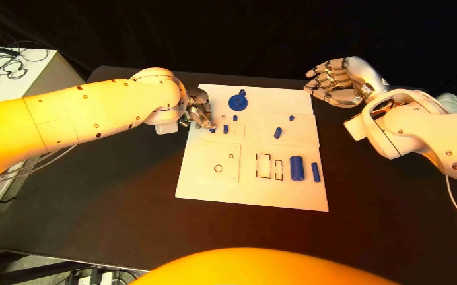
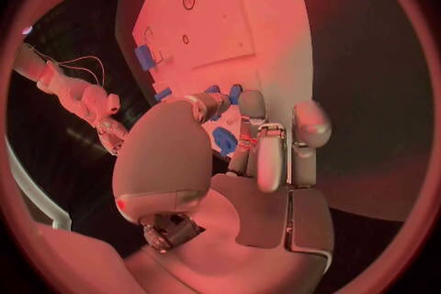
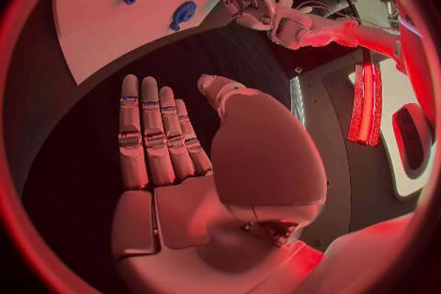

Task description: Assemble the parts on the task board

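white task board (image 1: 286,192) lies flat in the middle of the black bench (image 1: 114,192), and your left hand (image 1: 197,112) is down at its far left corner. the fingers there are curled in close over the board, next to a small blue peg (image 1: 226,128). whether they hold a part or merely touch the board cannot be told from any view; the left wrist view shows blue pieces tucked between the fingertips (image 2: 250,104), but the grip itself is hidden.

just beyond that hand lies a round blue disc with a tab (image 1: 237,102). further right, two small blue studs (image 1: 278,132) stand near the board's middle. toward the near right edge a thick blue cylinder (image 1: 297,167) and a thinner blue bar (image 1: 315,171) lie side by side, next to two outlined rectangular slots (image 1: 263,165). a square outline with a small hole (image 1: 218,167) sits to the left of the slots.

your right hand (image 1: 338,80) hovers open off the board's far right corner, fingers straight and together, holding nothing.

to do this step well, probably settle the left fingers squarely on one piece before lifting, since several small parts crowd that corner and could be knocked. keep the right hand clear until the left has a sure hold.
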Available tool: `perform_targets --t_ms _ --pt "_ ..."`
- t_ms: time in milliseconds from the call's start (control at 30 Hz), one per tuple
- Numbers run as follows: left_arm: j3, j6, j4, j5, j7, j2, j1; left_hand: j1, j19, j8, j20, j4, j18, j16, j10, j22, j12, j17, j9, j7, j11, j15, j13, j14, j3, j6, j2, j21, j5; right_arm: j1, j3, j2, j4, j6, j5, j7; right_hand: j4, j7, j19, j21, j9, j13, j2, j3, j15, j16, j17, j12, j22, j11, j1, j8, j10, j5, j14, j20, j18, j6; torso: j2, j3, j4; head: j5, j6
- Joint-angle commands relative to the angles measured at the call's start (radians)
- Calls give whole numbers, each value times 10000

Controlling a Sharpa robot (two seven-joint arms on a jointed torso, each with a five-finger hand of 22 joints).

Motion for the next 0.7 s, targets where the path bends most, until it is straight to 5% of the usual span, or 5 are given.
perform_targets --t_ms 33,700 --pt "-11 254 -39 -93 7 42 -24 59 53 31 -4 -1924 -85 47 11 -12 13 1723 8 28 -11 -62 -9 754 1992 65 22 52 68 -4 5 -2 -5 86 -1 106 -3 200 -75 -40 -10 -8 -30 -76 33 -30 -14 -34 -9 54 -109 -33 7 60 -54 18 138 -41 6 -8 -3 -6 -21" --pt "-38 372 -202 -140 4 211 -146 42 54 25 -7 -1935 -87 47 13 -5 1 1723 2 29 -10 -62 -19 754 2023 73 16 56 62 -26 5 -1 -9 121 17 114 -3 200 -75 -40 -10 -8 -30 -76 33 -30 -14 -34 -9 54 -109 -33 7 60 -54 18 138 -41 7 0 -8 -33 -125"
